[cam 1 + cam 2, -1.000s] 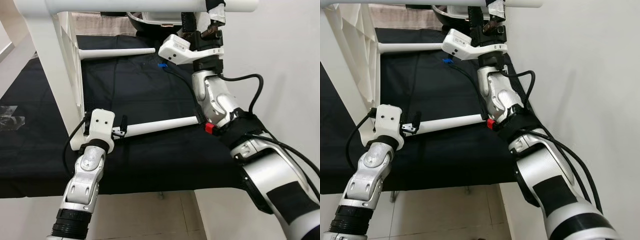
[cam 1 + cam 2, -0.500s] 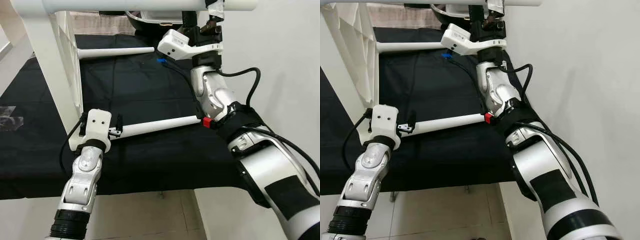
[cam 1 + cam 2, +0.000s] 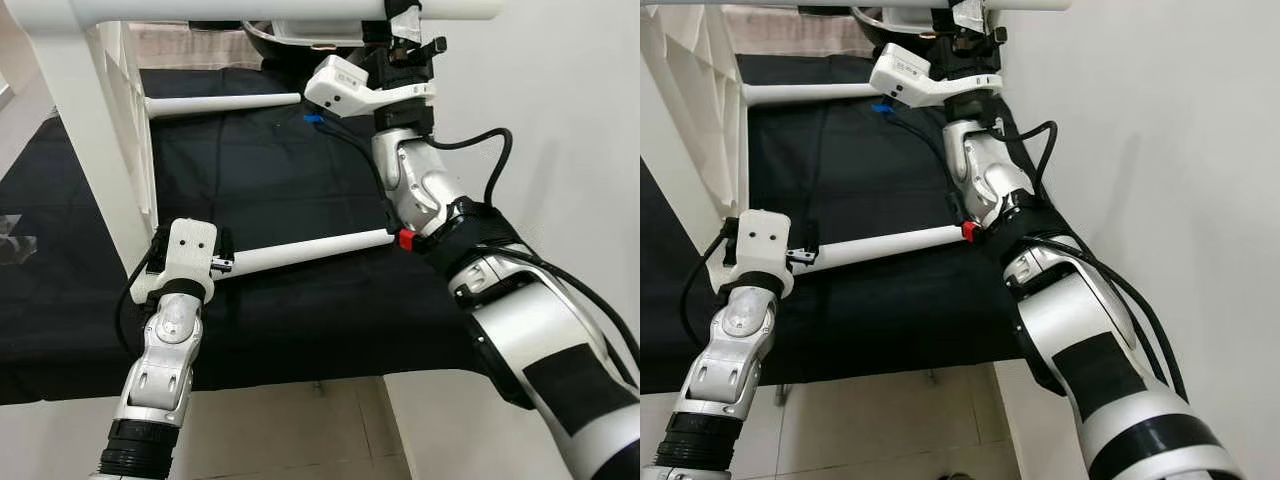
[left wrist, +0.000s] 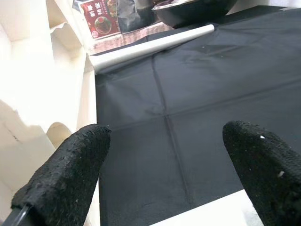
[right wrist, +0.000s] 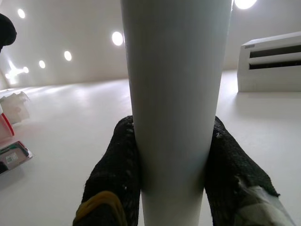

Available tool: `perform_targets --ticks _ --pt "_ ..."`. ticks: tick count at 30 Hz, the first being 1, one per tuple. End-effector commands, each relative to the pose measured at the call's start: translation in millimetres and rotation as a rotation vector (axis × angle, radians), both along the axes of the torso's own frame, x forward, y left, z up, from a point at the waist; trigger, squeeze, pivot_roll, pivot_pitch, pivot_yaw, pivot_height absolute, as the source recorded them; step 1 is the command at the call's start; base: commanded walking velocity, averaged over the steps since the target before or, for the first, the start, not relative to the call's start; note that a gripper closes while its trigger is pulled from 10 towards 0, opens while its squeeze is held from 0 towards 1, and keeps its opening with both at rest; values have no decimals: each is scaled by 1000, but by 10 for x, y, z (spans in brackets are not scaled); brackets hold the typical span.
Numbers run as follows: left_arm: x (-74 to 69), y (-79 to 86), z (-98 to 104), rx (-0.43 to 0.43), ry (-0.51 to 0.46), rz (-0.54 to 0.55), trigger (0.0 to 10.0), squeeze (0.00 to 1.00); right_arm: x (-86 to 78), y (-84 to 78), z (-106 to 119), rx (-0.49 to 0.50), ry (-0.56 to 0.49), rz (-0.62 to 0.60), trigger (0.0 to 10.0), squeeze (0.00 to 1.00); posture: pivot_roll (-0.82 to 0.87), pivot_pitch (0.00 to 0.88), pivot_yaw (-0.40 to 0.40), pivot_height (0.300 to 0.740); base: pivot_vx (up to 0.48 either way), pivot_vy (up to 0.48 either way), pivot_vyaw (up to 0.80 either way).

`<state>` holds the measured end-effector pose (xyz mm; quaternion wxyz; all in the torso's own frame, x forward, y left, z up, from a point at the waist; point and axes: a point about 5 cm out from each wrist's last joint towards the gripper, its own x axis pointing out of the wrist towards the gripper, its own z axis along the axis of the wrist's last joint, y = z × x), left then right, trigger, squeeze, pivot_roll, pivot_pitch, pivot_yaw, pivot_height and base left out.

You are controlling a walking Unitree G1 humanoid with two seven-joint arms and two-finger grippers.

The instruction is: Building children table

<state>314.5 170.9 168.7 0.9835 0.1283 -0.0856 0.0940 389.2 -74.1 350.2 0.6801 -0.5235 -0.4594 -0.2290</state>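
The white table frame stands on the black cloth, its top bar high above it. The right gripper reaches up to that bar with its fingers pressed on either side of it. The left gripper sits beside the frame's near leg at the end of the lower rail, fingers spread apart

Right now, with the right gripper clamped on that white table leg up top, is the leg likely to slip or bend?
The white table leg looks smooth and round, so it may twist in the right gripper. It appears thick and rigid, so bending seems unlikely. Both fingers press its sides, which should help.
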Motion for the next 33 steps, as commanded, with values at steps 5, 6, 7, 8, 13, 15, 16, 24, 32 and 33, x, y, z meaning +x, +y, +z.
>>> perform_targets --ticks 5,6,7,8,13,15,16,24,32,33 --pt "-89 390 -172 71 64 233 10000 0 15 -35 86 30 -9 3 0 0 72 133 -109 740 0 0 0" --pt "-106 456 -185 91 70 266 10000 0 16 -51 114 36 -16 1 0 0 72 133 -109 740 0 0 0" --pt "-106 456 -185 91 70 266 10000 0 16 -51 114 36 -16 1 0 0 72 133 -109 740 0 0 0" --pt "-111 533 -183 114 72 289 10000 0 19 -79 150 47 -21 -2 0 0 73 129 -111 740 0 0 0" --pt "-99 824 -103 176 64 358 10000 0 27 -165 263 68 -36 -16 0 0 77 125 -110 740 0 0 0" --pt "-78 1021 -6 212 50 397 10000 0 26 -210 331 82 -43 -18 0 0 89 120 -108 740 0 0 0" --pt "-78 1021 -6 212 50 397 10000 0 26 -210 331 82 -43 -18 0 0 89 120 -108 740 0 0 0" --pt "28 1713 750 386 -67 489 10000 0 30 -318 493 166 -32 -13 0 0 119 104 -101 740 0 0 0" --pt "78 1902 1602 602 -183 458 10000 0 135 -381 222 297 122 21 0 0 158 82 -82 740 0 0 0" --pt "78 1902 1602 602 -183 458 10000 0 135 -381 222 297 122 21 0 0 158 82 -82 740 0 0 0"
